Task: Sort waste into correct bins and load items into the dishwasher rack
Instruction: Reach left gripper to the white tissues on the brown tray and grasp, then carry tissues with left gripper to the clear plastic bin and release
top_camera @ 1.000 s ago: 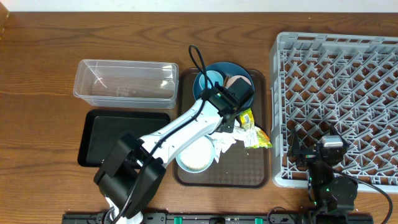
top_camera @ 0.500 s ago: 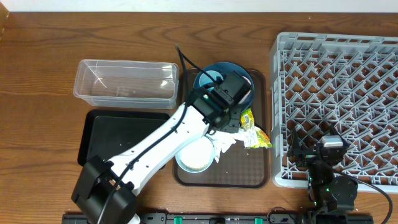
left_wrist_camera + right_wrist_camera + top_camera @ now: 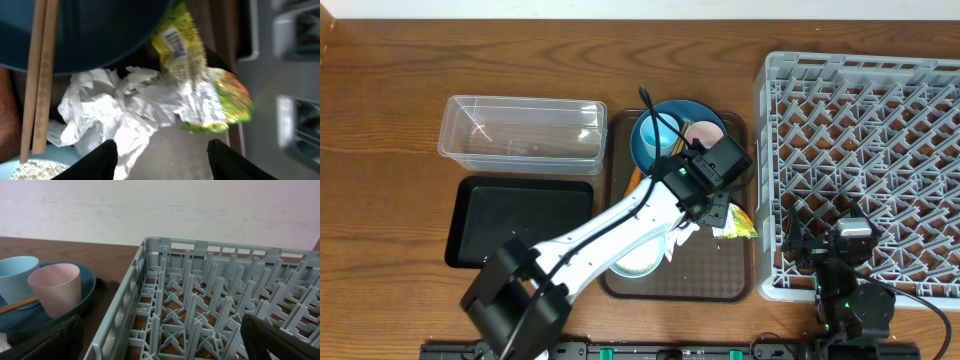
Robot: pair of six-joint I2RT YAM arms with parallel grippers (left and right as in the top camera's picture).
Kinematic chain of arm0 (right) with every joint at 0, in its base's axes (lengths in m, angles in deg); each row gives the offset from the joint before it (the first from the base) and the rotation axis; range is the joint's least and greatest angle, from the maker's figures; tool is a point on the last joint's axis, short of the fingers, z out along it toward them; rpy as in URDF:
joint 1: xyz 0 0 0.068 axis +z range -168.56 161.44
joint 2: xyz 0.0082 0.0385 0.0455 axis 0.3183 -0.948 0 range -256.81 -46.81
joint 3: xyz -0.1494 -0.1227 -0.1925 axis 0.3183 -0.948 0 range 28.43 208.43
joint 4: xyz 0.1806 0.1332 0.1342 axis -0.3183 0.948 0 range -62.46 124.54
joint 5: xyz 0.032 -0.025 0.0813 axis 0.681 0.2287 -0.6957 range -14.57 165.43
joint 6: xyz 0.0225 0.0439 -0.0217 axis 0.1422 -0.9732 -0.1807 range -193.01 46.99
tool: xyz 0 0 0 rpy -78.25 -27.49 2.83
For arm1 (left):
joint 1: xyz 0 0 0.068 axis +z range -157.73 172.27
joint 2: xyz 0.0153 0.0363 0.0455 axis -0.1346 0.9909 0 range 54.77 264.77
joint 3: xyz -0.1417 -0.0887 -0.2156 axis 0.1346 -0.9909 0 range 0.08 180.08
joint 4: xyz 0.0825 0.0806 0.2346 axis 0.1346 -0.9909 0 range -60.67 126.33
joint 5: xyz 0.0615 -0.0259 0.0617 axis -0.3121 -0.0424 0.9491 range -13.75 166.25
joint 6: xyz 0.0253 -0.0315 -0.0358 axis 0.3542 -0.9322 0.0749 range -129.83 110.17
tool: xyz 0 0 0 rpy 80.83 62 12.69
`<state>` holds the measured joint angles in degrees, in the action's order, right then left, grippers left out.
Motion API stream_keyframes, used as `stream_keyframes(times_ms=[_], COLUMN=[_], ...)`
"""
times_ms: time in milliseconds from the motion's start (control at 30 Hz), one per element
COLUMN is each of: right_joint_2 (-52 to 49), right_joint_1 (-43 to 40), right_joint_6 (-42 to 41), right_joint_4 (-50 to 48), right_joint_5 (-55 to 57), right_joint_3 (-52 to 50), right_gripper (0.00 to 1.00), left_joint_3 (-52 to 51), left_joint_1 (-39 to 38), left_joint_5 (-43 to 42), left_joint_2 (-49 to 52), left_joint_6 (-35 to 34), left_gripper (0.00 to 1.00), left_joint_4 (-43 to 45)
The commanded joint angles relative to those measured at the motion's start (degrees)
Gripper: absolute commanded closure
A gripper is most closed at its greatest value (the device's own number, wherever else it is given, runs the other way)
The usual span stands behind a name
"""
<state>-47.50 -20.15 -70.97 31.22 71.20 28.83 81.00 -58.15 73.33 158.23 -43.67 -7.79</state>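
Left hand (image 3: 161, 150) stretched forward, jaws apart; right hand (image 3: 162, 332) raised, jaws wide.

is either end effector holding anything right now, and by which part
Nothing is held. The left end effector hangs open over the tissue and wrapper, gripping neither; the right end effector is open and empty.
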Motion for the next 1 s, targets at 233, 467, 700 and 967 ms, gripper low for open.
stream_keyframes(times_ms=[233, 467, 700, 967], right_joint_2=[0.31, 0.31, 0.31, 0.31], right_joint_1=[-0.37, -0.37, -0.37, -0.37], right_joint_6=[-0.72, -0.72, -0.72, -0.72], right_joint_4=[0.22, 0.22, 0.22, 0.22], right_joint_5=[0.17, 0.17, 0.17, 0.17], right_joint_3=[-0.09, -0.09, -0.09, -0.09], right_gripper=[0.01, 0.01, 0.01, 0.01], left_joint_3=[-0.83, -0.83, -0.76, -0.66], left_joint_1=[-0.20, -0.17, -0.17, -0.13], left_joint_5=[3.82, 3.82, 3.82, 3.82], left_joint_2=[6.88, 10.36, 9.70, 5.99], left_joint_6=[-3.58, -3.56, -3.54, -3.54], left_gripper=[0.37, 0.42, 0.77, 0.94], left_joint_4=[3.37, 4.57, 5.60, 5.62])
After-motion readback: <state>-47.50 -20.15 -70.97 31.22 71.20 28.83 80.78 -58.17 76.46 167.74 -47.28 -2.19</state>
